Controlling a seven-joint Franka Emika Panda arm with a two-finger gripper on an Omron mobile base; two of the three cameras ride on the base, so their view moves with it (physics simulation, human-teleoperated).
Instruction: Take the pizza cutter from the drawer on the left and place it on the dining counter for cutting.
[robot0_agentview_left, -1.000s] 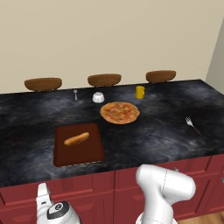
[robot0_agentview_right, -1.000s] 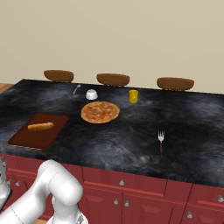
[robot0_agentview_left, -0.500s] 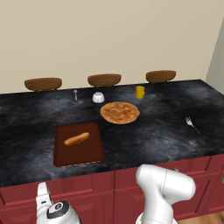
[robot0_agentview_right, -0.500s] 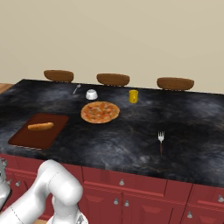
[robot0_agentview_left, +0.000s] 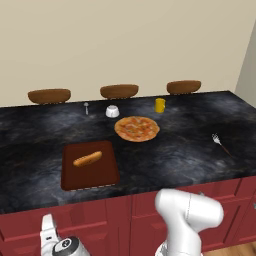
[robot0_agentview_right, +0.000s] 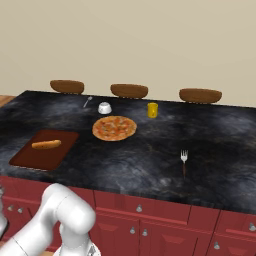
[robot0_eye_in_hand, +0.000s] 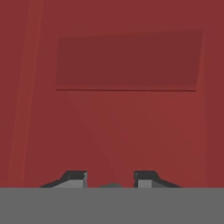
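Observation:
My gripper (robot0_eye_in_hand: 110, 180) is pressed close to the red front of the drawer (robot0_eye_in_hand: 127, 65). Its two dark fingertips (robot0_eye_in_hand: 75, 177) stand close together, with a small grey knob (robot0_eye_in_hand: 109, 185) between them. The recessed red panel takes up most of the hand view. The pizza cutter is hidden. The dining counter (robot0_agentview_left: 190, 150) is a long black marbled top above the red cabinets, also seen from the other side (robot0_agentview_right: 150, 165). My white arm (robot0_agentview_left: 187, 217) bends down in front of the cabinets, below the counter edge.
On the counter lie a pizza (robot0_agentview_left: 137, 128), a dark red cutting board (robot0_agentview_left: 90, 167) with a bread roll (robot0_agentview_left: 87, 159), a fork (robot0_agentview_left: 220, 143), a yellow cup (robot0_agentview_left: 160, 105), a white bowl (robot0_agentview_left: 112, 111) and a spoon (robot0_agentview_left: 86, 107). Three stools (robot0_agentview_left: 119, 91) stand behind.
The counter looks the same in both base views, but the arm has shifted slightly. The jaws have closed during the last second.

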